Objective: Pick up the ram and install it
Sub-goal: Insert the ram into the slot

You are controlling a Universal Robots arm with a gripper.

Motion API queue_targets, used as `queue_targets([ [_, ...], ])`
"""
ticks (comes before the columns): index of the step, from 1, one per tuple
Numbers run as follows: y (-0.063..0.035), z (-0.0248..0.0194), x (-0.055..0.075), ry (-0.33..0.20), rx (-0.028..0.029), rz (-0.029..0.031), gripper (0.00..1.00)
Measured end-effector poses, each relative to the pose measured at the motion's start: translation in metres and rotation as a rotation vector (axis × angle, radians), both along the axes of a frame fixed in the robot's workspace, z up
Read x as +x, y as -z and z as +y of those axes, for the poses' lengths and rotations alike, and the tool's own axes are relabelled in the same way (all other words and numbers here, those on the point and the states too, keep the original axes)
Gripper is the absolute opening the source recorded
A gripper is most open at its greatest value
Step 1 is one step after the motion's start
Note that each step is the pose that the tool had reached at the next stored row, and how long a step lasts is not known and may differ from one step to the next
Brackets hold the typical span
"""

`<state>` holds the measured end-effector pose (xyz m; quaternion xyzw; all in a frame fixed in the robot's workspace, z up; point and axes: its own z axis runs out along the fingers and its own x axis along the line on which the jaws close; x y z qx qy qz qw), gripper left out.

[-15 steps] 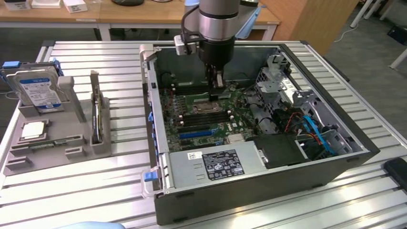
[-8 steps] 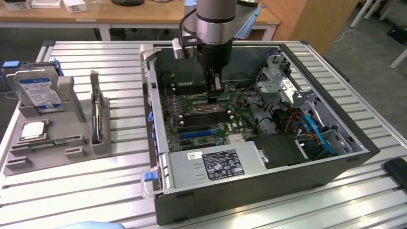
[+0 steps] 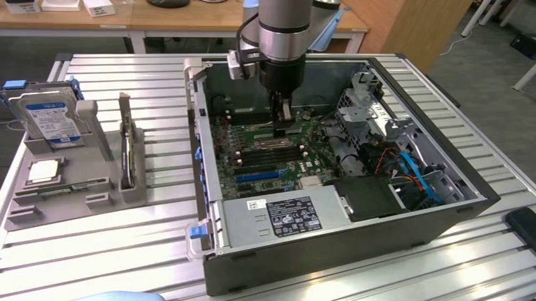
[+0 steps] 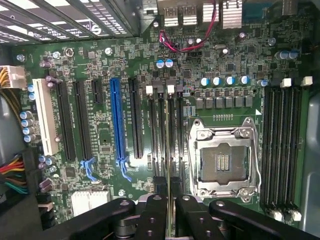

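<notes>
In the exterior view my gripper (image 3: 284, 123) reaches straight down into the open computer case (image 3: 335, 226), over the motherboard (image 3: 260, 157). Its fingers stand close together, shut on the ram (image 3: 285, 130), a thin green stick held upright with its lower edge still above the memory slots. The wrist view looks down along the black fingers (image 4: 152, 210) of the gripper (image 4: 170, 196). There the ram (image 4: 170, 170) appears edge-on as a thin line between them, in line with the slots (image 4: 162, 130) beside the empty processor socket (image 4: 223, 160). It is not yet seated in a slot.
A grey parts tray (image 3: 59, 200) lies at the exterior view's left, holding a hard drive (image 3: 52, 119) and a square silver processor (image 3: 44, 170). Inside the case are the power supply (image 3: 285, 216), blue and orange cables (image 3: 415, 179) and drive cages (image 3: 368, 100). More memory slots (image 4: 281, 150) flank the socket.
</notes>
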<state>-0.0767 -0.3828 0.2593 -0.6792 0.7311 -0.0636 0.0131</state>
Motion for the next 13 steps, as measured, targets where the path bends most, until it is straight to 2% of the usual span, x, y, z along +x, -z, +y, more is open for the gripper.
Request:
queue_targets([
  [3,0.0038,0.0,0.0,0.0,0.0001,0.0022,0.14],
  [8,0.0104,0.0,0.0,0.0,0.0001,0.0096,0.14],
  [13,0.0156,0.0,0.0,0.0,0.0001,0.0221,0.14],
])
